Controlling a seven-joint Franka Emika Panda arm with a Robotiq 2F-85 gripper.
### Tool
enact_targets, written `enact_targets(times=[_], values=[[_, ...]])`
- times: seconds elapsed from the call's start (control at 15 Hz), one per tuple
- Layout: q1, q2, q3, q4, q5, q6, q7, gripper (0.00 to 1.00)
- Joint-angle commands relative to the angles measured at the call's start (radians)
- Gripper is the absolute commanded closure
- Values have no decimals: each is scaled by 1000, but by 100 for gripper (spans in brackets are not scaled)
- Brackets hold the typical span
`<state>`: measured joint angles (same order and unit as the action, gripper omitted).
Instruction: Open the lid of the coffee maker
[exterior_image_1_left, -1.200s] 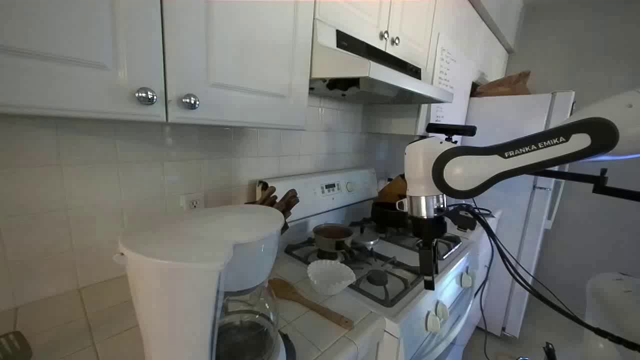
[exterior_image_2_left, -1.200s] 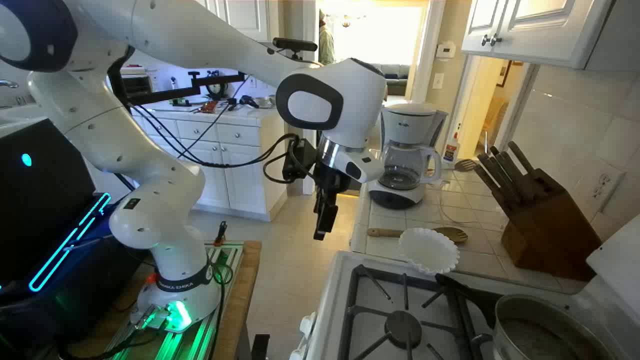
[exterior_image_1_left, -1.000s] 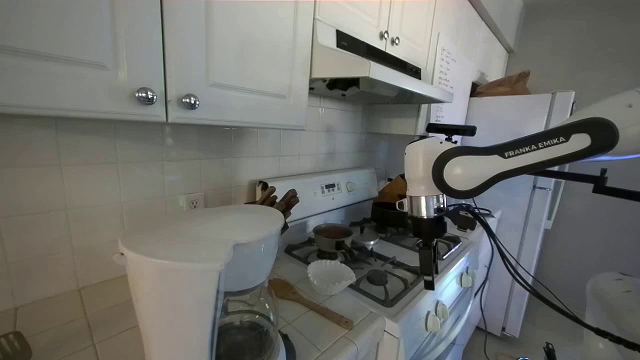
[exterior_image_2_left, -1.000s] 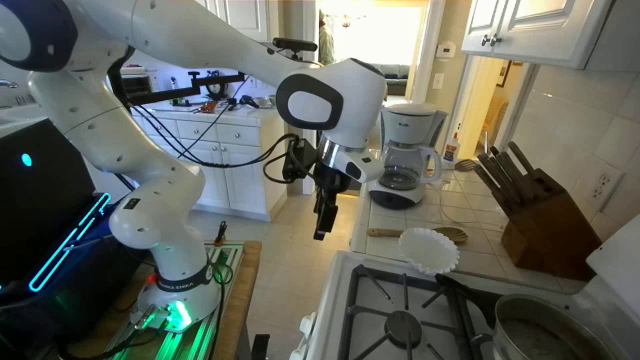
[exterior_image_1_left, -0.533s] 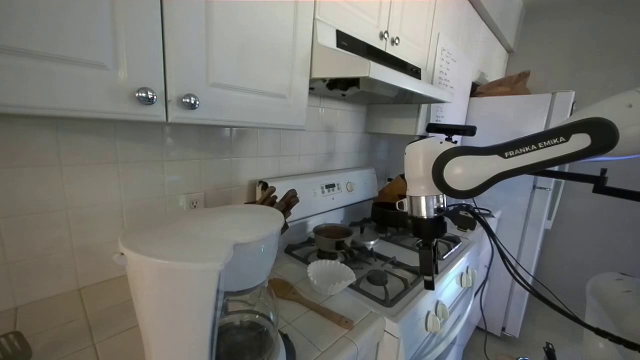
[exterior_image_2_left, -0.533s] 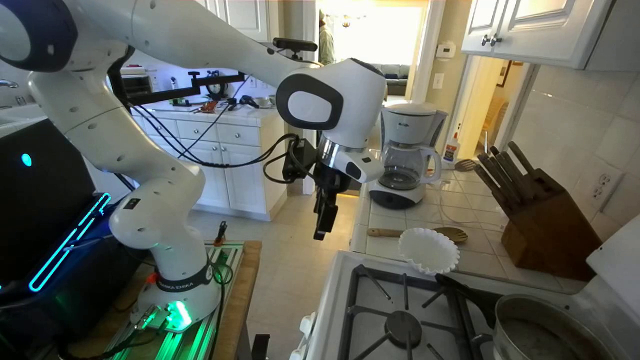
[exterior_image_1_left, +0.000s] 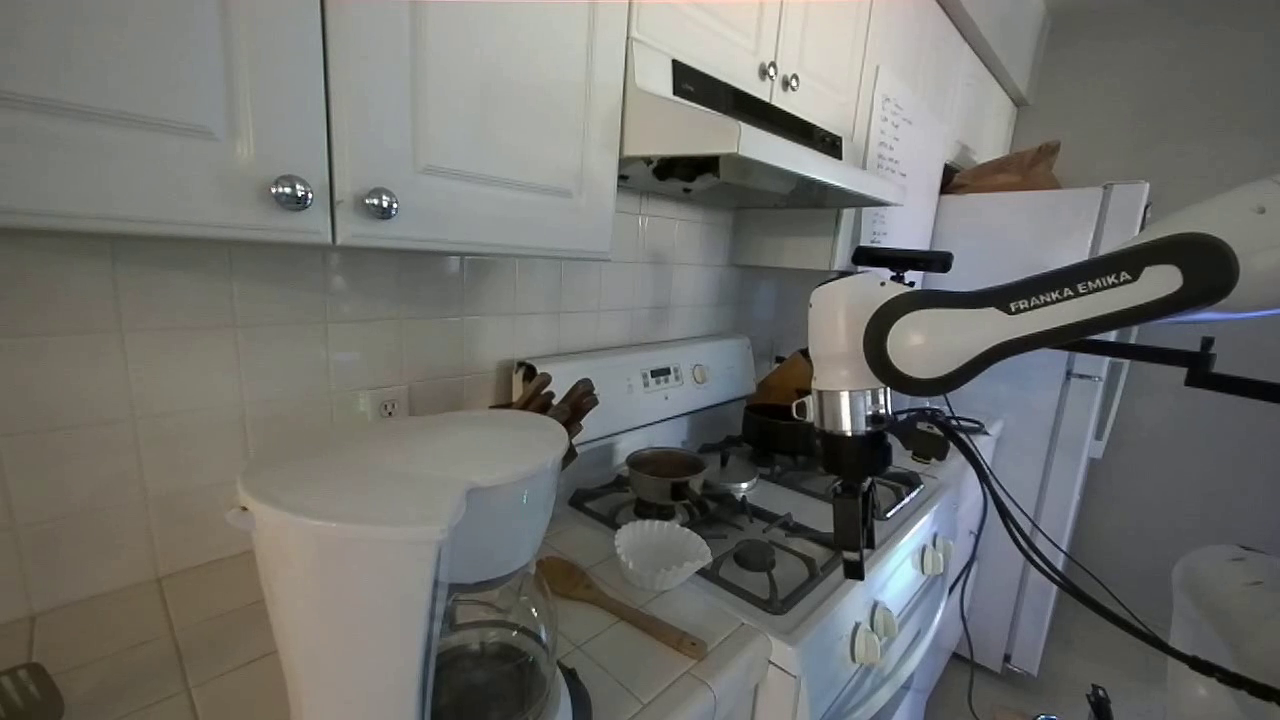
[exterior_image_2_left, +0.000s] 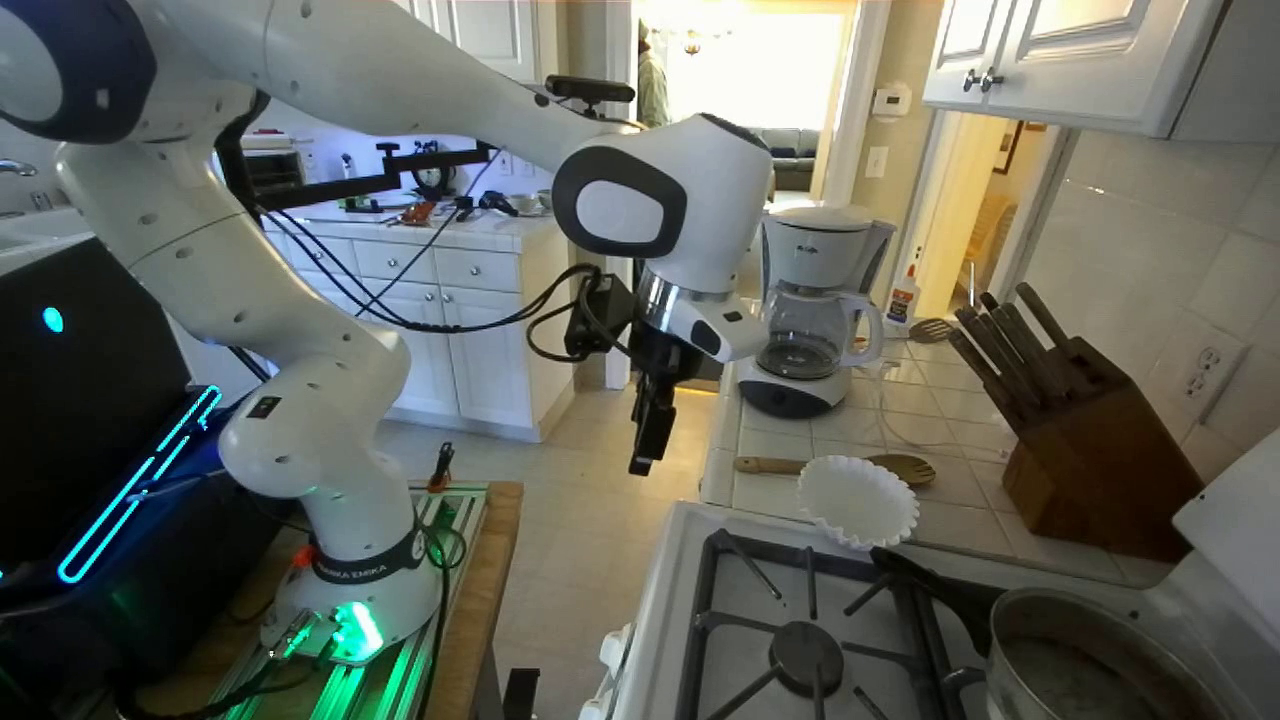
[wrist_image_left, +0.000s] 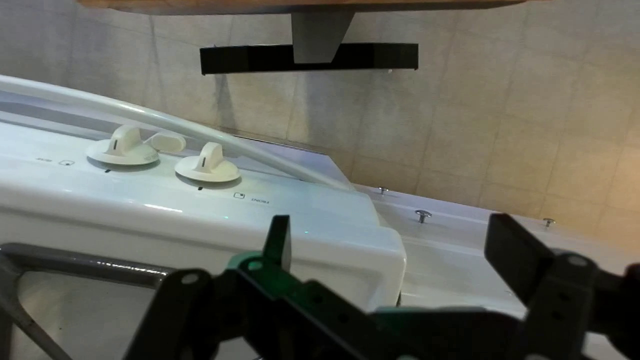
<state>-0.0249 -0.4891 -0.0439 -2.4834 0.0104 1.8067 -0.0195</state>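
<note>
The pincer (wrist_image_left: 392, 245) was found pointing downward at the end of the arm (exterior_image_2_left: 420, 80), set wide, its two fingers (wrist_image_left: 515, 255) well apart. The wrist view placed the front corner of the stove (wrist_image_left: 310, 215) in the gap between the fingers, lower than the pincer, with control knobs (wrist_image_left: 207, 167) off to one side. The coffee maker (exterior_image_2_left: 815, 245) stood upright on the tiled counter (exterior_image_2_left: 770, 492), well apart from the pincer; in an exterior view it appeared beyond the pincer. Its lid (exterior_image_1_left: 405, 465) lay flat across the machine's top, still down, as noted in both exterior views. The glass carafe (exterior_image_1_left: 500, 640) sat in place beneath. Between the coffee maker and the pincer, in an exterior view, lay a wooden spoon (exterior_image_1_left: 630, 612) and a white fluted bowl-shaped item (exterior_image_1_left: 660, 553), material undetermined. A pot (exterior_image_1_left: 658, 488) rested on the stove, wallward of the pincer. The knife block (exterior_image_2_left: 1110, 460) stood on the counter, likewise on the wall side of the pincer. The range hood (exterior_image_1_left: 690, 125) was mounted higher than the pincer, and the refrigerator (exterior_image_1_left: 1010, 230) stood behind it in that view.
</note>
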Motion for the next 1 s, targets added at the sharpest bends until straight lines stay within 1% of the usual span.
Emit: enact_targets(times=[0.0,0.27,0.67,0.93], values=[[8,-27,20,26,93,35,96,0],[12,-55,34,88,202,91,166,0],[27,-78,45,225,276,182,184,0],[72,-59,46,304,400,310,185,0]])
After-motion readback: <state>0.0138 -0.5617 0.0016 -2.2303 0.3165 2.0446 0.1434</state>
